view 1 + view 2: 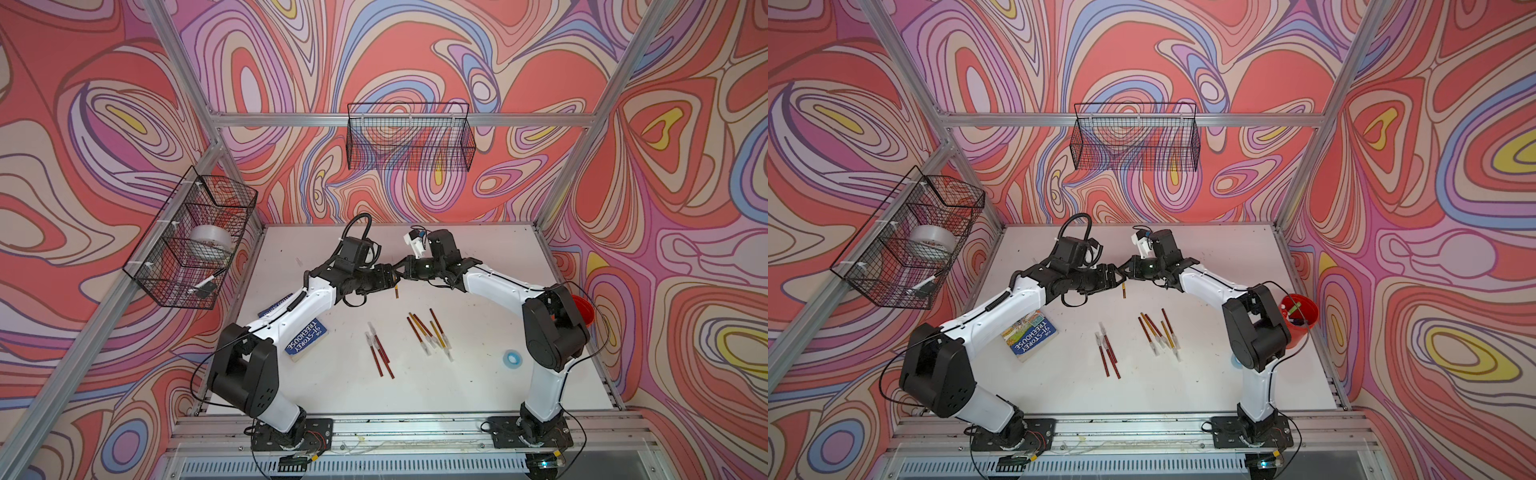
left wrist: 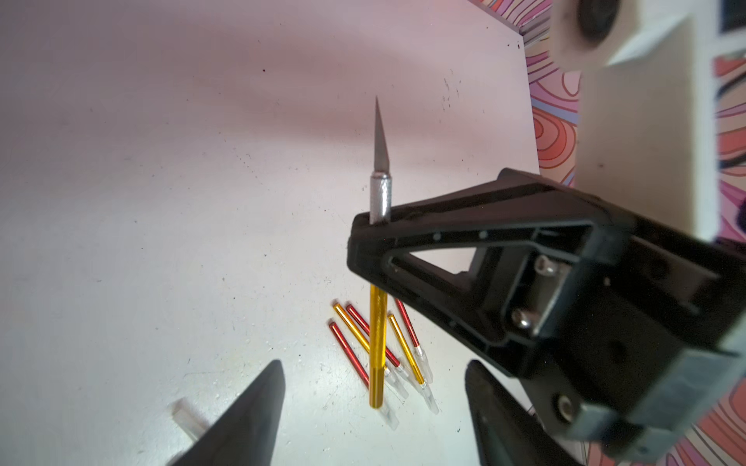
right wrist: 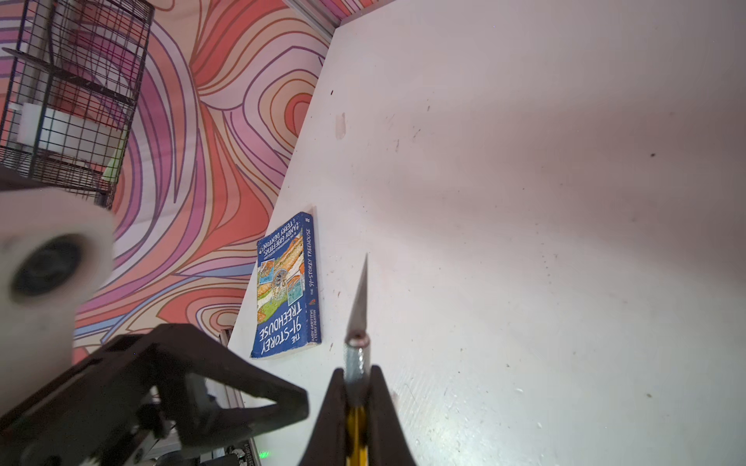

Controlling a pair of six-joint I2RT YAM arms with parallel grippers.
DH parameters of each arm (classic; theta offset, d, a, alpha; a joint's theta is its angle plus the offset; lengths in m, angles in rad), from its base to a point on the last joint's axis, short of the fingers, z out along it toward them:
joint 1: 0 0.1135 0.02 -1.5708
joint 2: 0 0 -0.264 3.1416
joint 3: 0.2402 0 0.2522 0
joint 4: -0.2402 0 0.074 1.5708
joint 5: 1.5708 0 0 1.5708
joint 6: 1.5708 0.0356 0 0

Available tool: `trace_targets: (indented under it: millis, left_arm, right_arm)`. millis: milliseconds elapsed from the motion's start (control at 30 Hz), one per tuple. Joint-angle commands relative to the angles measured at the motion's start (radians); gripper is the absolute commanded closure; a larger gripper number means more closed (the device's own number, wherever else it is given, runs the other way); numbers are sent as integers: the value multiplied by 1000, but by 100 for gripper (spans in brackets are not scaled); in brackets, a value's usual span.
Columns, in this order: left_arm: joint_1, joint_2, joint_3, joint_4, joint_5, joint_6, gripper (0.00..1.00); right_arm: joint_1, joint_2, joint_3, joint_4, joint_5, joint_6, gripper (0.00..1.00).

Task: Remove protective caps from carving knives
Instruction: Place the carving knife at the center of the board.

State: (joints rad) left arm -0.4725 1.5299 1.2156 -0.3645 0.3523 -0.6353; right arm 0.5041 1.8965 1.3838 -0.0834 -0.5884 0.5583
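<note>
Since the yellow knife (image 1: 396, 293) in the right gripper (image 1: 402, 273) shows a bare blade, we call the cap-off step done for this one. Putting it down comes next.

Top views: in both, the two grippers meet at frame centre above the table (image 1: 478, 395), with the left gripper (image 1: 392, 277) just beside the right one. Only the handle's end hangs out below them. Jaws are too small to call here. Lower centre of frame holds the other carving knives in two clusters, the red cluster (image 1: 380, 355) to the left and the mixed cluster (image 1: 428, 332) to the right. Both show whitish capped ends, so we judge most of the job is not yet done.

Left wrist view: the right gripper (image 2: 367, 238) is clamped on the knife just behind the grey collar (image 2: 380, 193). The blade (image 2: 379, 137) is clear of everything. The left gripper (image 2: 375, 363) has its jaws wide apart with nothing between them. A loose protective cap (image 2: 187, 415) shows beside one left finger (image 2: 258, 403). We can't tell whether it rests on the table or is in the air.

Right wrist view: the right gripper (image 3: 356, 379) is closed on the yellow handle, collar and blade sticking out past the tips. The book (image 3: 288, 286) lies flat beyond, well apart from the blade.

Next move, our read: lay the bare knife down away from both clusters, blade pointing off the left arm. Then fetch a capped one, gripping handle and cap separately.
</note>
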Motion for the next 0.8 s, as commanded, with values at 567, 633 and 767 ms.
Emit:
trace_targets:
  millis: [567, 633, 767]
  left_arm:
    - [258, 123, 157, -260, -423, 12, 16]
    - [264, 193, 234, -300, -494, 26, 16]
    - [288, 342, 413, -396, -596, 51, 15]
  right_arm:
    - [-7, -7, -4, -89, 149, -114, 100]
    - [-7, -3, -8, -90, 154, -121, 100]
    - [-8, 25, 5, -95, 153, -131, 100]
